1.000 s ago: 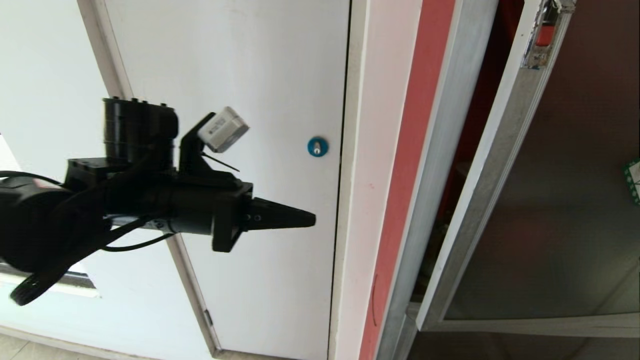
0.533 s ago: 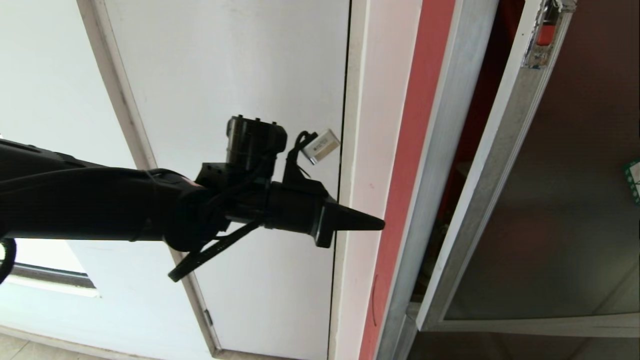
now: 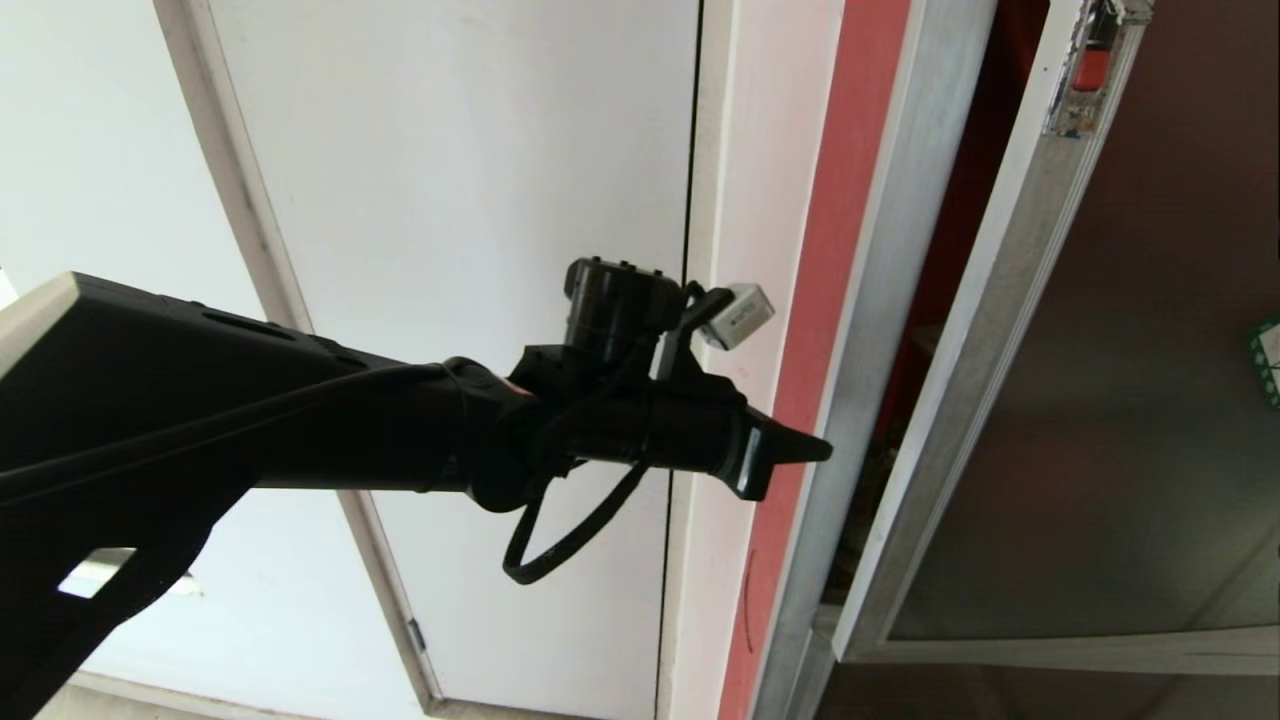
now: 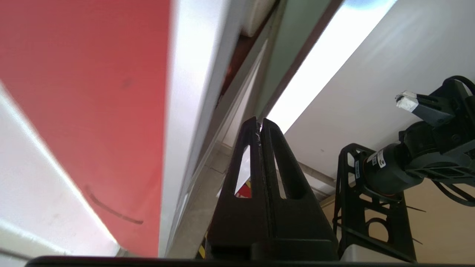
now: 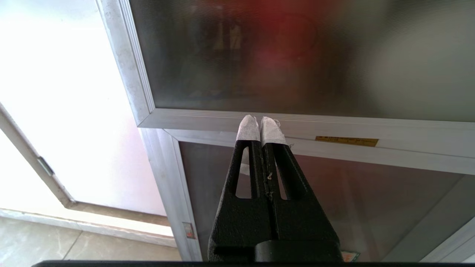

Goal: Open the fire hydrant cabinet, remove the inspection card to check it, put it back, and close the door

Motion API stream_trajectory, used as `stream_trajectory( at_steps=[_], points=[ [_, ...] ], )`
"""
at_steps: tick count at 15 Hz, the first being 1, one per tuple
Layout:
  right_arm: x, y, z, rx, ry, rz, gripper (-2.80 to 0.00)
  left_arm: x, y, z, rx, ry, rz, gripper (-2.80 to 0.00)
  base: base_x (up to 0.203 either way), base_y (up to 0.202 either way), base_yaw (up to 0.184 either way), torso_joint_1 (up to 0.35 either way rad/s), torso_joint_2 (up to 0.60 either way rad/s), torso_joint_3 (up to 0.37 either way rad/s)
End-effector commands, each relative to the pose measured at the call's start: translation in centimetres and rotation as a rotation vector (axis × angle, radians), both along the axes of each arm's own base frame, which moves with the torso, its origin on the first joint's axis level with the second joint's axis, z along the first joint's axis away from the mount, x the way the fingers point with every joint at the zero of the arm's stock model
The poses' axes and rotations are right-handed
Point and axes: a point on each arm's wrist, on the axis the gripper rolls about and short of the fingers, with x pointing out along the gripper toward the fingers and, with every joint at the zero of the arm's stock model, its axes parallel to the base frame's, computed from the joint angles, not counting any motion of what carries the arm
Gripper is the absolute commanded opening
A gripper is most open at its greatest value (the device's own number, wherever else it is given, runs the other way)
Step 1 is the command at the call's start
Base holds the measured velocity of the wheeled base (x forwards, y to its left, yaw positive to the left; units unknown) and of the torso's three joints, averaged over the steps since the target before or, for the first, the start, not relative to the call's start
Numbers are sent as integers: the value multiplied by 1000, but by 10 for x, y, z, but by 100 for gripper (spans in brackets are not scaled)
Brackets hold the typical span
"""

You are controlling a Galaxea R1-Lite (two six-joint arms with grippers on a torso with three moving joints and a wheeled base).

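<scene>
1. The left arm reaches across the head view, and the left gripper (image 3: pixel 815 450) comes first: its fingers are pressed together with nothing between them, tip near the silver edge of the cabinet (image 3: pixel 850 350).
2. The right gripper (image 5: pixel 261 124) sits low, below the door, fingers together too and empty, white-taped tips pointing at the door's bottom rail.
3. Next out, the door (image 3: pixel 1130 420) stands ajar, swung toward the robot, with the red latch (image 3: pixel 1090 68) high on its frame.
4. Between door and frame a dark gap shows red inside; the card is not visible in any view.
5. Judgement: the door is only partly open, so the opening step is in hand.
6. The next move likely calls for slipping the closed tip into that gap and sweeping the door wider, then parting the fingers for the card.
</scene>
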Motion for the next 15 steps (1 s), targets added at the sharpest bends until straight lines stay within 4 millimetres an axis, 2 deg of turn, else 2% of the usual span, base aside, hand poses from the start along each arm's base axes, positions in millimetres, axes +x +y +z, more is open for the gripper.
stream_trajectory(
  at_steps=[1, 6, 15],
  points=[
    [0, 0, 0, 0, 2, 1, -280, 2, -14, -9, 3, 4, -22, -280, 0, 0, 0, 0, 0, 0],
    [0, 0, 0, 0, 2, 1, -280, 5, -34, -11, -14, -42, -51, -280, 0, 0, 0, 0, 0, 0],
    [0, 0, 0, 0, 2, 1, -280, 5, -53, -10, -23, -173, -63, -280, 0, 0, 0, 0, 0, 0]
  ],
)
